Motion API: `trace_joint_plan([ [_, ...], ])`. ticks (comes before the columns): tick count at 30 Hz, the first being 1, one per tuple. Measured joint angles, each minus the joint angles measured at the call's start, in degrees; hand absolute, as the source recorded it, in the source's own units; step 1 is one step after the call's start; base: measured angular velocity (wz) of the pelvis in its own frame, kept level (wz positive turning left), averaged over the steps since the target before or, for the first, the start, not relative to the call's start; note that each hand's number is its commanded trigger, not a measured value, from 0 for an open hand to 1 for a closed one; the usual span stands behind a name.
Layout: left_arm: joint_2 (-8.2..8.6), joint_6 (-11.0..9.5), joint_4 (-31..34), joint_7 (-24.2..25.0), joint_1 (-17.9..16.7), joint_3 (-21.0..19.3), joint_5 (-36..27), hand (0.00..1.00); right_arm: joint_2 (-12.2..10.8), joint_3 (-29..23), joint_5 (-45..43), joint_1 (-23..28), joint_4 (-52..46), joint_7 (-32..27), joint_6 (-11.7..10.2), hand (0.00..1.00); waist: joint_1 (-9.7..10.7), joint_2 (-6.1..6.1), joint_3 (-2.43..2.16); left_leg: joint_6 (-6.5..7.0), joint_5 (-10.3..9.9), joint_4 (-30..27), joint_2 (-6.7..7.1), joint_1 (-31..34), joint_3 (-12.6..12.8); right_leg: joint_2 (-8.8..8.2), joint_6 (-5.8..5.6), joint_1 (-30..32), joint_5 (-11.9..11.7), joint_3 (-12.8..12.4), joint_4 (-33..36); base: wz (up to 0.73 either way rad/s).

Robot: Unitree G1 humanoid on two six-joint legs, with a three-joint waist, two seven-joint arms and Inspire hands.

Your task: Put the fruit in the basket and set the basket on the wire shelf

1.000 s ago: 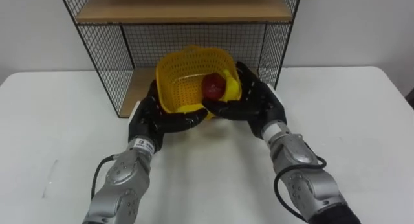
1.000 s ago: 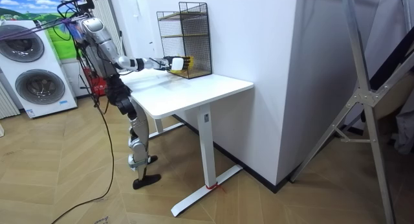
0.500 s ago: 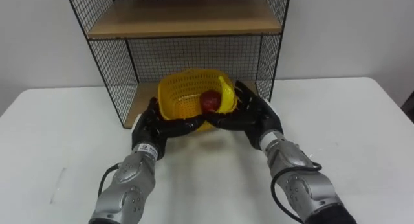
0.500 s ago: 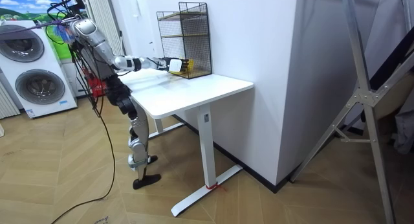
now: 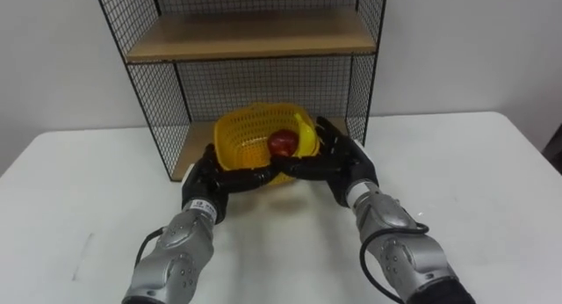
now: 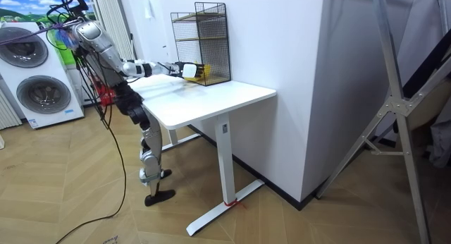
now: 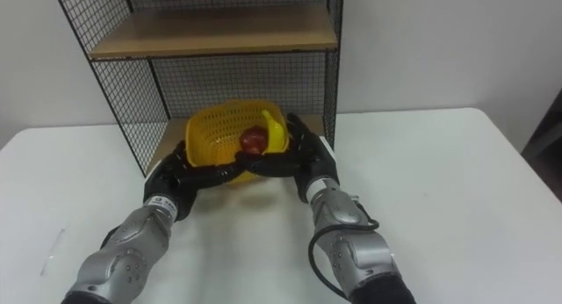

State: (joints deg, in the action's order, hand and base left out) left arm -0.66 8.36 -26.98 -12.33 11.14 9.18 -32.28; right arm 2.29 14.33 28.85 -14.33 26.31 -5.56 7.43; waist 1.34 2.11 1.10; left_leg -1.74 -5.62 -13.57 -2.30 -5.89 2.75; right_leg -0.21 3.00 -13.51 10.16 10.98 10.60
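White bench (image 5: 457, 190), left eye view: left hand (image 5: 211, 174) and right hand (image 5: 342, 159) clasp the yellow basket (image 5: 250, 133), apple (image 5: 281, 143) and banana (image 5: 306, 133) inside, now nearer the lower tier of the wire shelf (image 5: 255, 36) at the bench's back edge. Room view: both arms stretch across the bench. Setting it down looks close.

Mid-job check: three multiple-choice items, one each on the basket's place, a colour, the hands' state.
1. Where is the basket? A) on the upper board B) at the wire shelf's lower opening C) far from the shelf
2. The round fruit inside is: A) green B) orange C) red
3. The basket is held by: A) one hand B) both hands C) neither
Answers: 1 B, at the lower level's front; 2 C, plainly red; 3 B, left hand and right hand curl round its sides.
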Motion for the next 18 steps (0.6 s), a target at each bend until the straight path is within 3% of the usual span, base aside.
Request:
trace_joint_plan([
  [3, 0.03, 0.00, 0.18, -0.96, 0.00, -0.01, -0.05, 0.00, 0.03, -0.02, -0.23, 0.01, -0.03, 0.00, 0.00, 0.00, 0.02, 0.35, 0.05, 0.00, 0.04, 0.23, 0.06, -0.64, -0.04, -0.05, -0.12, -0.56, 0.07, 0.10, -0.04, 0.01],
  [8, -0.16, -0.04, 3.53, -1.47, -0.05, -0.09, -0.08, 0.00, 0.24, -1.21, -0.34, 1.80, -2.89, 0.06, -0.20, 0.00, 0.27, 1.15, -0.54, 0.04, 0.21, 0.29, 0.43, -0.79, -0.68, -0.30, -0.37, -1.00, 0.25, 0.62, -0.03, 0.08],
  [18, -0.37, -0.23, 7.43, -1.83, -0.84, -0.10, 0.41, 0.00, 0.57, -4.95, -2.00, 6.26, -8.03, 0.06, -0.46, 0.00, 1.37, 1.18, -0.54, 0.32, 0.41, 0.56, 1.04, -0.71, -1.09, -0.90, -0.99, -1.05, 0.47, 1.19, 0.03, 0.04],
])
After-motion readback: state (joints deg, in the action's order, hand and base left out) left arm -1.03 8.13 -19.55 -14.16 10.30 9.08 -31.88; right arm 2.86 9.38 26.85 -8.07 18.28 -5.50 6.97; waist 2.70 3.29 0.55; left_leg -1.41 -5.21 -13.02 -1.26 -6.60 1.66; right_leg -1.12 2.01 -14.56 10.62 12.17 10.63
